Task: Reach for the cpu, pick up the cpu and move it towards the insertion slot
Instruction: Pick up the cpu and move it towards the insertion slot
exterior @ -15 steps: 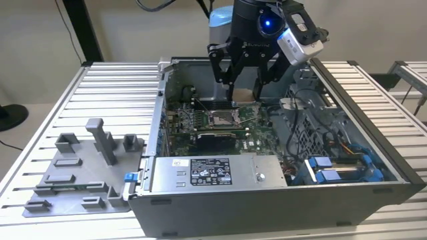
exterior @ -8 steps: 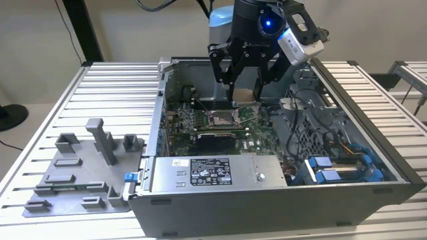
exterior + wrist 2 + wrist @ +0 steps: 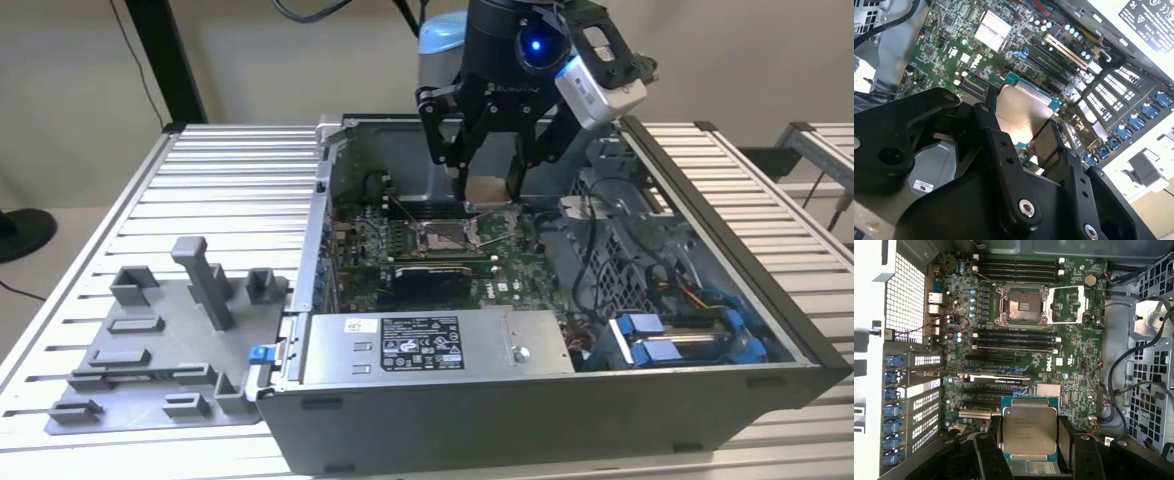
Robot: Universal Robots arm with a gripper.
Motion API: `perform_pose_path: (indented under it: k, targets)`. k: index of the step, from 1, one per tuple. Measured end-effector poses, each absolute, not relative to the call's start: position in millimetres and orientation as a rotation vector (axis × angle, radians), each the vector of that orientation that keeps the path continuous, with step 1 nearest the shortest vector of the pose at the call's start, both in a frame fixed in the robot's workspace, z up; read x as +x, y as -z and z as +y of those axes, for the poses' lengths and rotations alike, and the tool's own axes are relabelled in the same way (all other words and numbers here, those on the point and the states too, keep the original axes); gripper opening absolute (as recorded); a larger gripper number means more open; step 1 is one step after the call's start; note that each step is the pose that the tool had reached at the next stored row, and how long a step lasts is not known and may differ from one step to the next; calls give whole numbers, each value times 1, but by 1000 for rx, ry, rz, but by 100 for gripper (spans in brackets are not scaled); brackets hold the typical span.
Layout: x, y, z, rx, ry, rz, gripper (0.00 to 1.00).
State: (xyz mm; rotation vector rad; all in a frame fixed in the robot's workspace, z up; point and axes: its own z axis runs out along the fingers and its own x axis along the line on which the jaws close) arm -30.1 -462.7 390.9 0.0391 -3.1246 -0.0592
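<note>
My gripper [image 3: 489, 192] hangs inside the open computer case [image 3: 534, 410], shut on the cpu [image 3: 485, 189]. In both wrist views the cpu [image 3: 1029, 432] [image 3: 1021, 112] is a flat silvery square clamped by its edges between the black fingers [image 3: 988, 452]. It is held in the air above the green motherboard [image 3: 1074, 360]. The insertion slot [image 3: 1021, 310] [image 3: 445, 236] lies on the board with its metal frame [image 3: 1070, 305] flipped open beside it and its dark centre bare. In the exterior view the cpu hangs just above and behind the slot, apart from it.
A grey fixture plate [image 3: 147, 345] with plastic blocks lies on the slatted table at the exterior view's left. The case walls, a power supply [image 3: 427, 345], memory sticks [image 3: 1016, 267], an expansion card [image 3: 996, 380] and cable bundles [image 3: 627, 250] surround the board.
</note>
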Motion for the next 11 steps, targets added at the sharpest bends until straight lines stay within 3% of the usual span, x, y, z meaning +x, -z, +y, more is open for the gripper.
perform_pose_path:
  k: [11]
  targets:
    - [-30, -391, -454, 39, 59, -3125, 0]
